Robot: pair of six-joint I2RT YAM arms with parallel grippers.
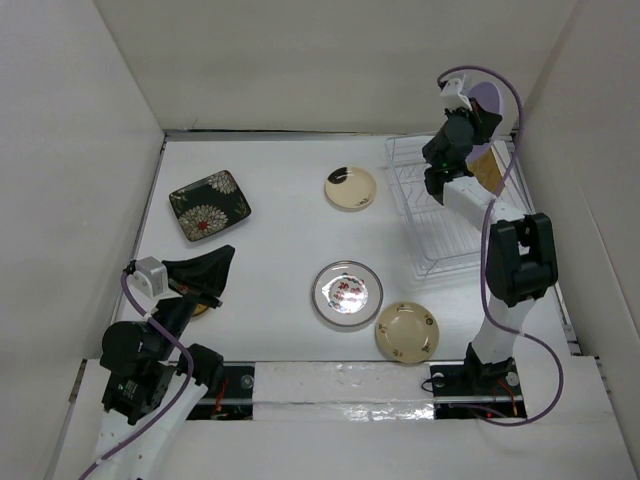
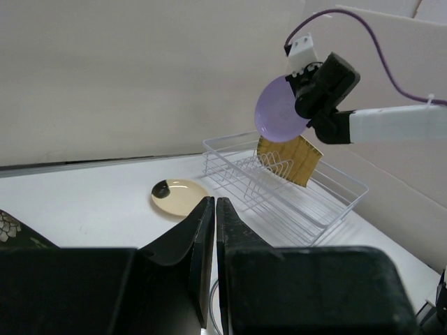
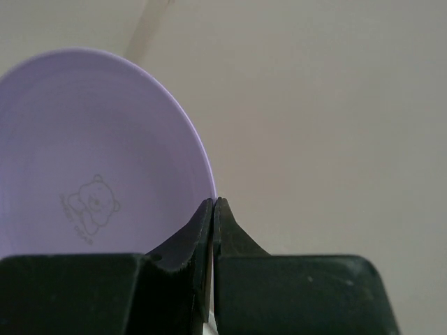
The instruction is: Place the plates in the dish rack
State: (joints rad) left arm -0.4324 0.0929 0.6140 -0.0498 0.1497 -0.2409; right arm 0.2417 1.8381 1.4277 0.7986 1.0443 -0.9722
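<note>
White walls box in a white tabletop. At the near left, the left gripper (image 2: 215, 206) has its 2 fingers pressed together with nothing between them. Beyond it the black square plate (image 1: 209, 204), printed with pale flowers, lies flat on the table. To its right lie 3 round plates, all flat: a cream plate (image 1: 351, 187) with a dark mark at its rim, a white-rimmed plate (image 1: 346, 292) with a red pattern, and a tan plate (image 1: 405, 331). The white wire dish rack (image 1: 415, 220) stands under the right gripper (image 3: 213, 204), and a yellow ribbed plate (image 2: 290, 159) leans tilted among its tines. The right gripper is pinched onto the rim of the lilac plate (image 3: 91, 160) and holds it on edge in the air above the rack. A faint bear outline shows on the plate's face.
</note>
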